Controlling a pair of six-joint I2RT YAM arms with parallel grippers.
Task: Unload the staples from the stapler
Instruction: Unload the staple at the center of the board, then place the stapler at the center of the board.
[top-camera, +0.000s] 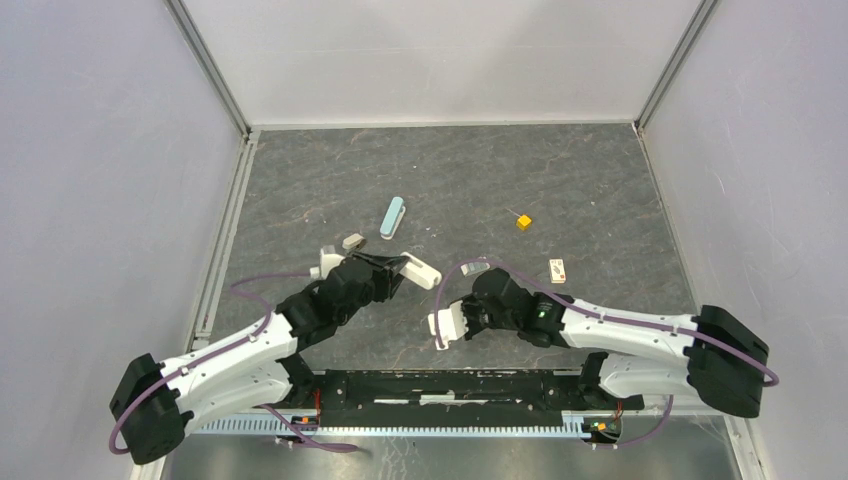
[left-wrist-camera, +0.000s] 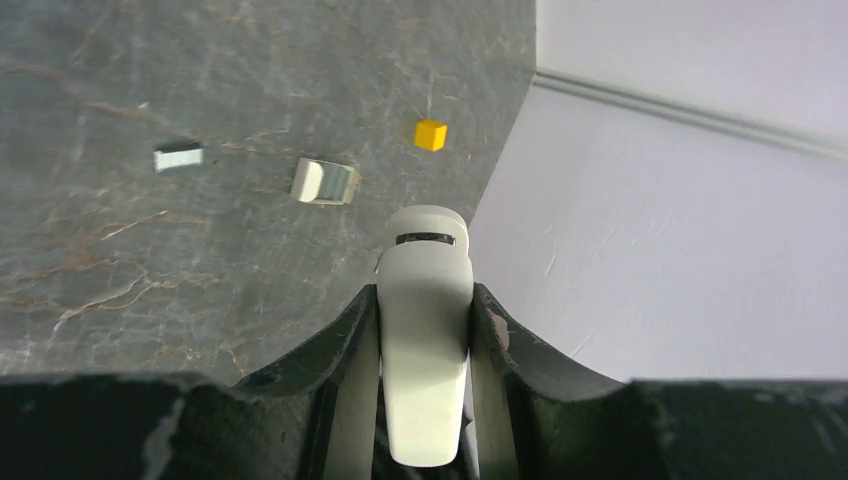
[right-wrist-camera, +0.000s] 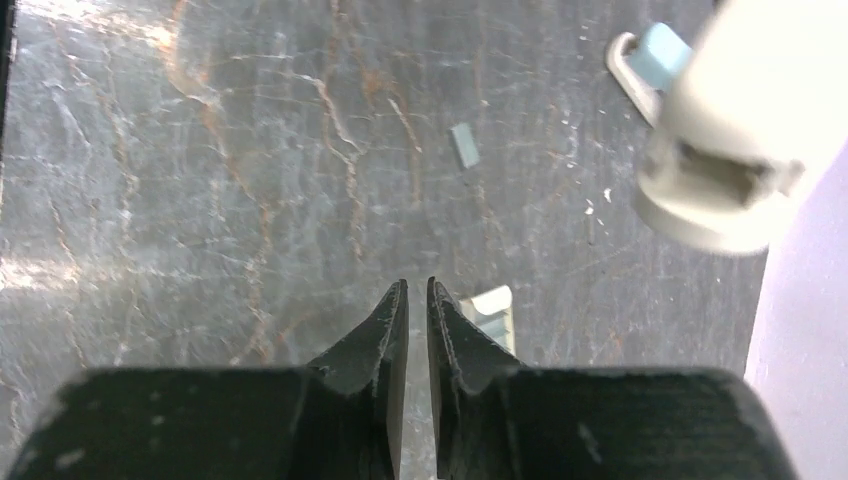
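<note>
My counter (top-camera: 600, 180) is dark grey, marbled with pale veins and rusty-brown streaks. My left hand (left-wrist-camera: 425, 290) and my right hand (right-wrist-camera: 417, 285) are both matte black, the fingers flecked with pale scuffs. My arms (top-camera: 230, 355) are white with black joints, and their cables (top-camera: 250, 290) are purple. The stapler (left-wrist-camera: 425, 340) is cream-white with a dark slot near its tip. The staples (right-wrist-camera: 465, 145) are a dull silvery grey. The oblong piece (top-camera: 393, 217) is teal and white. The cube (top-camera: 524, 222) is bright yellow. The card (top-camera: 557, 270) is white with a brownish mark. The small box (left-wrist-camera: 322, 180) is off-white, shading to greyish clear. The walls (top-camera: 100, 150) are pale lilac-grey.
</note>
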